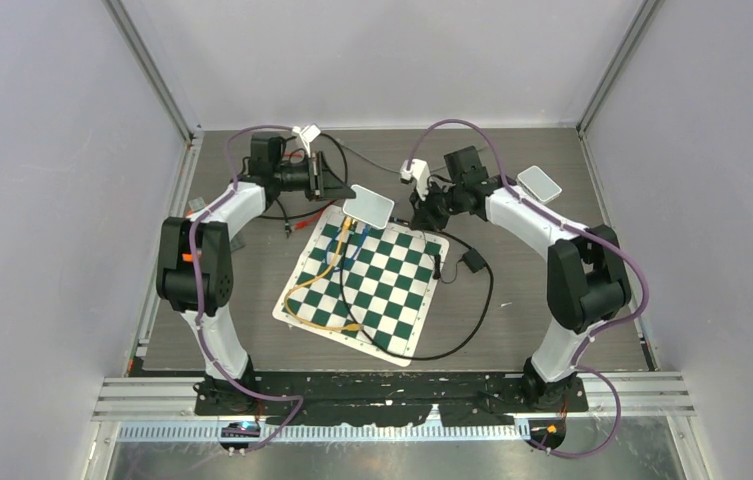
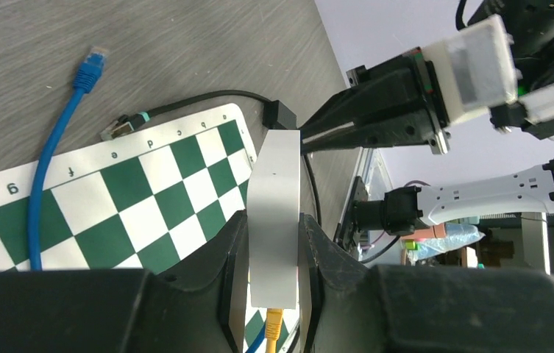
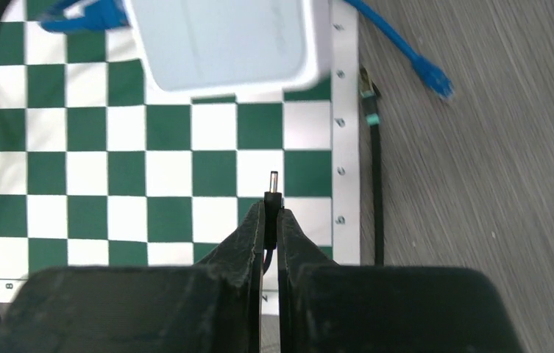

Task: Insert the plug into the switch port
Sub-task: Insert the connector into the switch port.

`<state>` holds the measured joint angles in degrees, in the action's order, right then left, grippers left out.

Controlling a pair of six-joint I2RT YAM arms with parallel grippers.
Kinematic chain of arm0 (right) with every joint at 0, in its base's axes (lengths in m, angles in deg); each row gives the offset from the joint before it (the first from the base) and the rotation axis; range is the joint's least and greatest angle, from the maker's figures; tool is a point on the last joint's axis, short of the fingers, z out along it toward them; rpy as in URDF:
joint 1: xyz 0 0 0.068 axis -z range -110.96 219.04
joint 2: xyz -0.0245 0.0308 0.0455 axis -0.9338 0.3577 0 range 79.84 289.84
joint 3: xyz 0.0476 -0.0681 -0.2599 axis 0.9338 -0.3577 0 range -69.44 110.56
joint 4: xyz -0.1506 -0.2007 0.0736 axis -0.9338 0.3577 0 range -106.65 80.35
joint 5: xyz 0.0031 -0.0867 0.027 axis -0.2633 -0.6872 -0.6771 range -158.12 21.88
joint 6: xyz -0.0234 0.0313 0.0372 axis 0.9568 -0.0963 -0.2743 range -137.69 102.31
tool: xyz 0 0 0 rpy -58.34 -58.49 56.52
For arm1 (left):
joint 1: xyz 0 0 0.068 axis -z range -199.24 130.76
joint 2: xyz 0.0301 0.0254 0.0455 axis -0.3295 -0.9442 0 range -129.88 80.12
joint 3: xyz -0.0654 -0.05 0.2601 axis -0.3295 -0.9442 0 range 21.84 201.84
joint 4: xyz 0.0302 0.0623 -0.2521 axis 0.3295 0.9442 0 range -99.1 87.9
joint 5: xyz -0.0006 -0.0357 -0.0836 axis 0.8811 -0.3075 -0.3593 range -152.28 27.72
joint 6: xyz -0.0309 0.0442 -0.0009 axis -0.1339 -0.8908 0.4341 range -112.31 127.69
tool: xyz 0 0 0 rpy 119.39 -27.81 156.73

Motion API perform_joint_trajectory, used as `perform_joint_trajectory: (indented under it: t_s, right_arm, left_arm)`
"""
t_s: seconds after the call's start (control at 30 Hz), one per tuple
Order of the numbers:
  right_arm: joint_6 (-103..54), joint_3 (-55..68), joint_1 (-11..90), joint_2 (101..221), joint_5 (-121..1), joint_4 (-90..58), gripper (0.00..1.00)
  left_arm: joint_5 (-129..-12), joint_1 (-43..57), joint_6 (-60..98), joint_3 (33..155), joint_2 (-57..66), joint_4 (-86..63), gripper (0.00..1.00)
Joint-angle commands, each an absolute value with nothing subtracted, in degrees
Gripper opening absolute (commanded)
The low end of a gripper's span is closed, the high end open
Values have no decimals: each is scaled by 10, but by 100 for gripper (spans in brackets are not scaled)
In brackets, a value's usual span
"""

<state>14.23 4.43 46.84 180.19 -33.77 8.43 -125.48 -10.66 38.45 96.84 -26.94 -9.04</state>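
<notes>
A: Which step was in hand?
B: The approach, I judged. The right end effector (image 3: 271, 215) was clenched on the plug (image 3: 274, 182). Its tip pointed to twelve o'clock and was not yet in the switch (image 3: 222, 44).
A: And the switch?
B: The left end effector (image 2: 274, 220) grasped it by its sides, over the chessboard mat (image 3: 163, 147). The next move probably called for lining the tip up with the port, which I could not see.
A: Any containers?
B: None visible; only a yellow and a blue cable (image 2: 274, 321) sat in the switch.
</notes>
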Motion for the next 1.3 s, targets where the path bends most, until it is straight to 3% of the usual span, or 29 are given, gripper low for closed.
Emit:
perform_joint_trajectory:
  t_s: [0.0,0.73,1.27]
  right_arm:
    - [172,40,443,1768,-272,34,5]
    - [158,-53,432,1700,-284,-97,5]
    - [130,-58,432,1698,-268,-153,5]
  left_arm:
    - [-1294,-100,373,997,-260,-53,0]
    - [-1323,-92,357,1003,-264,-26,0]
    - [-1349,-91,451,971,-270,-157,0]
